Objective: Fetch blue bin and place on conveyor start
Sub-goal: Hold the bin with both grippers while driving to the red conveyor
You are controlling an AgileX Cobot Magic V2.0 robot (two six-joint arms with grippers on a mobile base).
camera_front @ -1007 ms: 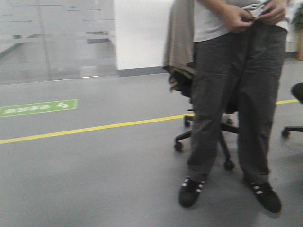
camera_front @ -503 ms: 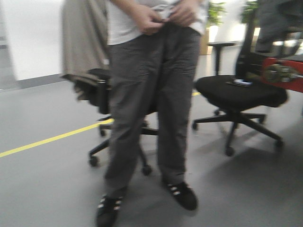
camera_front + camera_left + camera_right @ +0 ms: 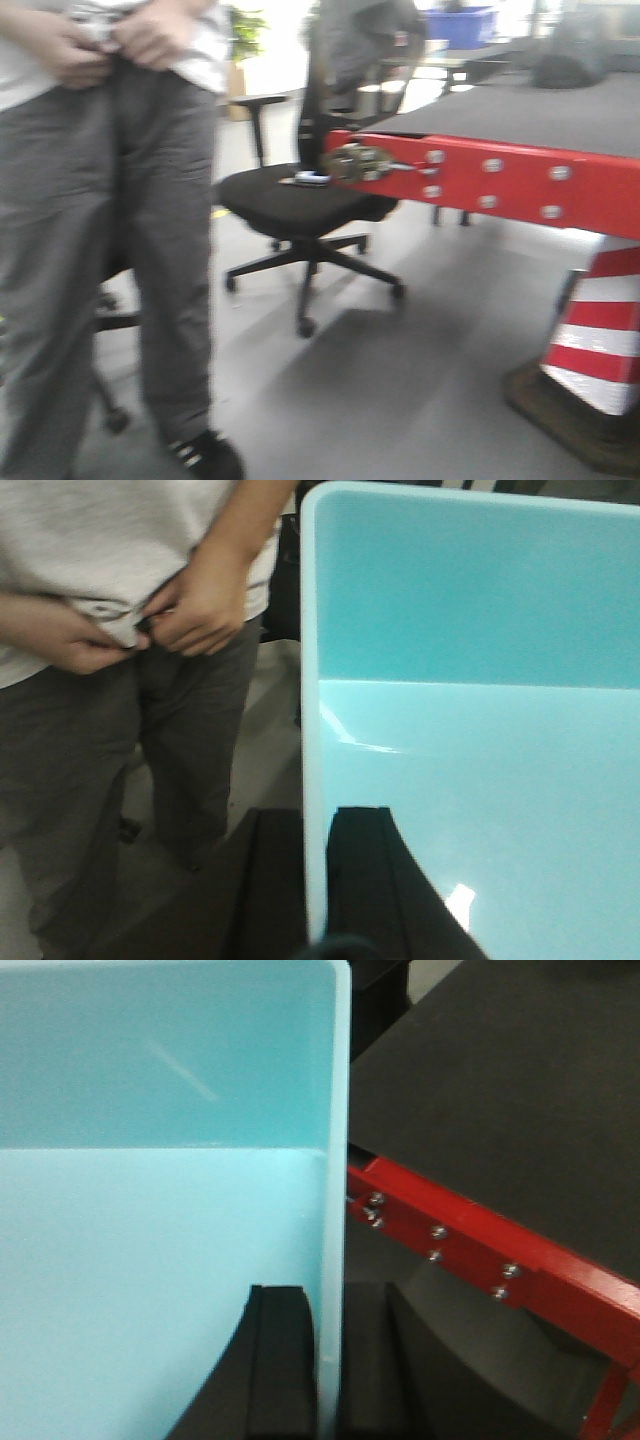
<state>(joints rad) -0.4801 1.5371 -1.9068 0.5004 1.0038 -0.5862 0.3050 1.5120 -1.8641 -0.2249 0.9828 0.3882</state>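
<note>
Pale cyan plastic tub (image 3: 480, 780), left gripper (image 3: 313, 815) clamping one wall, right gripper (image 3: 330, 1290) clamping opposite wall, red-framed dark belt (image 3: 500, 1090) beside.

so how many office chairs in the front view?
2. A black chair stands at centre, by the conveyor start and its red frame. A second chair at left is mostly hidden behind the person, only its wheeled base showing. Others may be hidden.

we lose pale cyan plastic tub (image 3: 480, 730) past right and bottom edges | person in grey trousers (image 3: 110, 200) cut above waist | small pale object (image 3: 312, 179) on black office chair (image 3: 290, 205): too blurred to identify
</note>
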